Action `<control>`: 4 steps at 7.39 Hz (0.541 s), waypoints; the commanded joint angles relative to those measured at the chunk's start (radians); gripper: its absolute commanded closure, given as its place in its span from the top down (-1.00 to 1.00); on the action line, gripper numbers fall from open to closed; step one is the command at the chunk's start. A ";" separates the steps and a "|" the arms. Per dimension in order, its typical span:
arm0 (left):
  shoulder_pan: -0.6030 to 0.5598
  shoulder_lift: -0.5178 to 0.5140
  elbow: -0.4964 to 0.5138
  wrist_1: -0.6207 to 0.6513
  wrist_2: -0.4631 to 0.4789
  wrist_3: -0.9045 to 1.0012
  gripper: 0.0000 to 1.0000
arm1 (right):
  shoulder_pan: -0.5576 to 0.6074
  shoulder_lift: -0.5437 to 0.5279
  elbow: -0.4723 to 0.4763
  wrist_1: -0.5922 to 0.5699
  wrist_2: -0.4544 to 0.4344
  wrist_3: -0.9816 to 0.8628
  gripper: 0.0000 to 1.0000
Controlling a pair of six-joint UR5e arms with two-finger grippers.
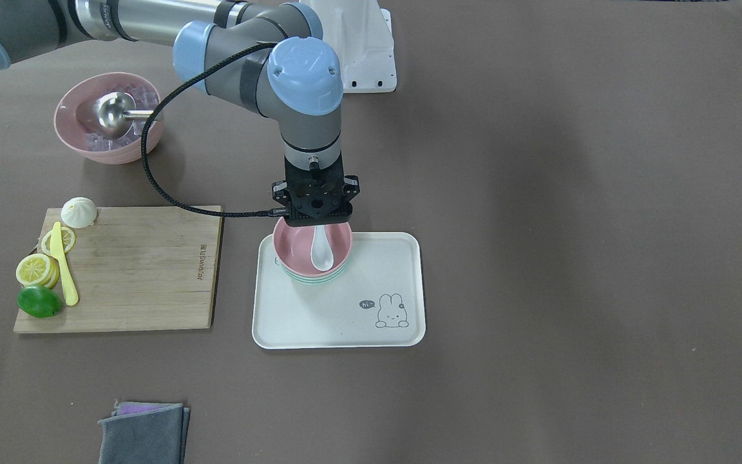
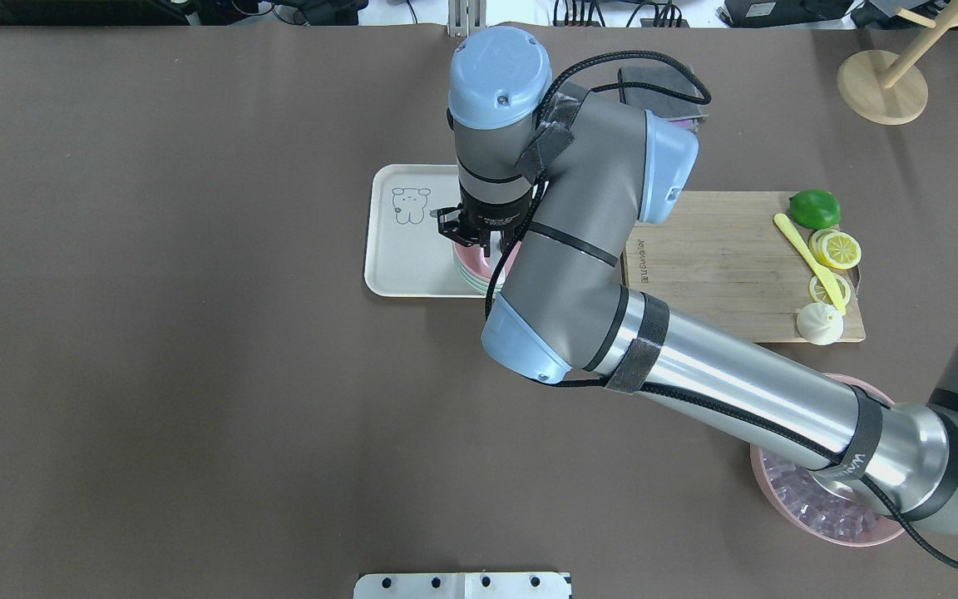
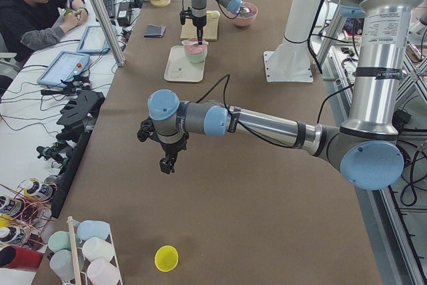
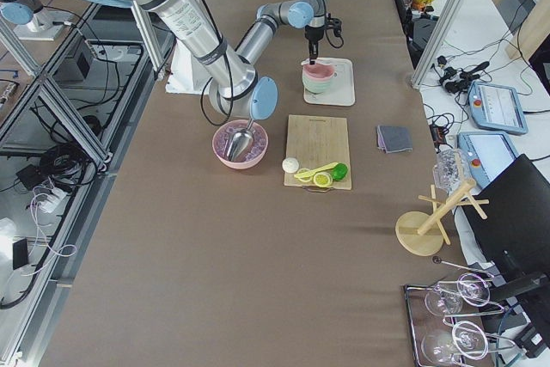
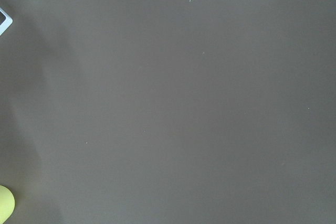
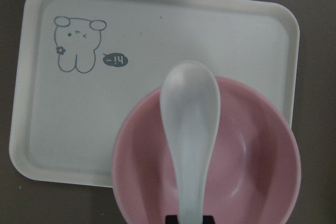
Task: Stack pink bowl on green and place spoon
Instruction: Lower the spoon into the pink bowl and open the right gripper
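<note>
The pink bowl point(image 1: 294, 250) sits nested in the green bowl point(image 1: 312, 279) at the near-robot corner of the white rabbit tray point(image 1: 345, 309). My right gripper point(image 1: 313, 223) hangs straight down over the bowls, shut on the handle of a white spoon point(image 1: 321, 252) whose scoop hangs above the pink bowl. In the right wrist view the spoon point(image 6: 190, 114) lies across the pink bowl point(image 6: 252, 156) and over the tray point(image 6: 157, 24). My left gripper point(image 3: 167, 162) shows only in the exterior left view, above bare table far from the tray; I cannot tell its state.
A wooden cutting board point(image 1: 145, 270) with lemon slices, a lime, a yellow knife and a white bun lies beside the tray. A larger pink bowl of ice point(image 1: 108, 138) holds a metal scoop. A grey cloth point(image 1: 142, 435) lies at the front edge.
</note>
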 commanded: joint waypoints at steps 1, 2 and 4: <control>0.000 -0.002 -0.001 0.000 0.000 0.000 0.97 | -0.001 -0.025 0.007 -0.019 0.003 -0.008 -1.00; 0.000 0.000 -0.001 -0.002 0.000 0.000 0.97 | -0.001 -0.037 0.004 -0.014 0.002 -0.016 -1.00; 0.000 -0.002 -0.001 0.000 0.000 0.000 0.97 | -0.003 -0.037 0.004 -0.014 0.006 -0.020 -0.68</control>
